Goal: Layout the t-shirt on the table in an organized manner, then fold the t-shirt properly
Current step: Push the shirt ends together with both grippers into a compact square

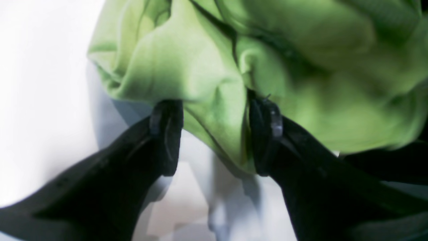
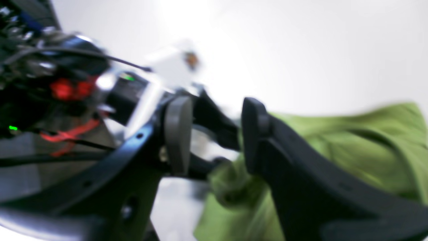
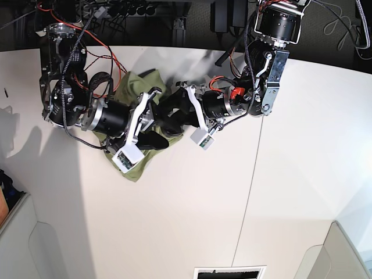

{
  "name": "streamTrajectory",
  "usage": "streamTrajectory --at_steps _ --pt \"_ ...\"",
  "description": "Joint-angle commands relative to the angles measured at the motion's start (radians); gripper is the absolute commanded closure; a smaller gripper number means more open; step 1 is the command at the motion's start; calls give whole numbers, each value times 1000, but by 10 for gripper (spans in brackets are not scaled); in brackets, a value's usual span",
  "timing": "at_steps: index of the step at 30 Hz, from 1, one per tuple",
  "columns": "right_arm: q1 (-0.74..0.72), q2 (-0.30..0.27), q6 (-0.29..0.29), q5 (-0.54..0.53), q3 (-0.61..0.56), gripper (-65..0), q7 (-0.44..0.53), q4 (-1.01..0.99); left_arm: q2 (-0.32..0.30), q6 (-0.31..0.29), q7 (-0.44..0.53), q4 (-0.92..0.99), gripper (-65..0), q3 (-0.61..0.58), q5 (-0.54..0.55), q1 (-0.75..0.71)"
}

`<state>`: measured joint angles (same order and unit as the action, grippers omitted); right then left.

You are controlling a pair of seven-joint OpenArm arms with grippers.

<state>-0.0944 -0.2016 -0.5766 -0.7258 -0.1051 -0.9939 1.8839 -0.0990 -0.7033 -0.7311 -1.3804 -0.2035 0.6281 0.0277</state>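
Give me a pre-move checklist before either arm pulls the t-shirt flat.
1. t-shirt spread flat: not ok, bunched in a heap.
2. left gripper jaws apart: ok, cloth sits between them.
3. right gripper jaws apart: ok, nothing gripped.
4. Arms clear of each other: cannot tell, both crowd over the shirt in the base view.
5. table has room to spread: ok, bare white surface in front of the heap.

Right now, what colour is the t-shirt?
Plain olive-green t-shirt, clearest in the left wrist view.

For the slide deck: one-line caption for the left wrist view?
Left claw, jaws apart, straddling a fold of the crumpled t-shirt over the white table.
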Motion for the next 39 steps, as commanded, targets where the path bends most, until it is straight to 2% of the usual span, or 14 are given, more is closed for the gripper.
streamTrajectory --at_steps 1,5,11,13,14,15,17,23,26,29,32,35,39 --pt "-19 8 -4 -14 6 -248 27 18 -1 5 1 -8 -348 0 -16 11" --pt "-19 34 -4 2 26 -248 38 18 -1 5 1 -8 -348 0 -18 11" --pt "-19 34 -3 8 42 -248 52 18 -1 5 1 -8 -348 0 -18 11" --pt "-31 34 16 50 53 -244 71 18 -2 5 -3 -8 -348 0 -16 11" --pt "-40 34 34 82 68 -218 87 18 -2 5 -11 -8 -348 0 -12 11" --pt "-51 34 57 117 92 -158 105 18 -3 5 -16 -8 -348 0 -7 10" --pt "-74 33 84 173 141 0 130 16 -4 5 -18 -8 -348 0 2 10" --pt "-149 32 80 314 228 0 216 -111 -4 5 -37 -8 -348 0 4 11" --pt "-215 31 75 310 225 0 228 -253 -3 5 -52 -8 -348 0 3 11" --pt "-277 30 21 308 209 0 227 -407 5 5 -51 -8 -348 0 0 14" --pt "-301 30 22 307 201 0 208 -514 14 5 -48 -7 -348 0 -48 28" --pt "-291 30 22 307 201 0 199 -547 14 59 -24 21 -348 0 -107 71" --pt "-269 18 23 297 201 0 197 -542 19 93 -31 158 -348 0 -131 182"
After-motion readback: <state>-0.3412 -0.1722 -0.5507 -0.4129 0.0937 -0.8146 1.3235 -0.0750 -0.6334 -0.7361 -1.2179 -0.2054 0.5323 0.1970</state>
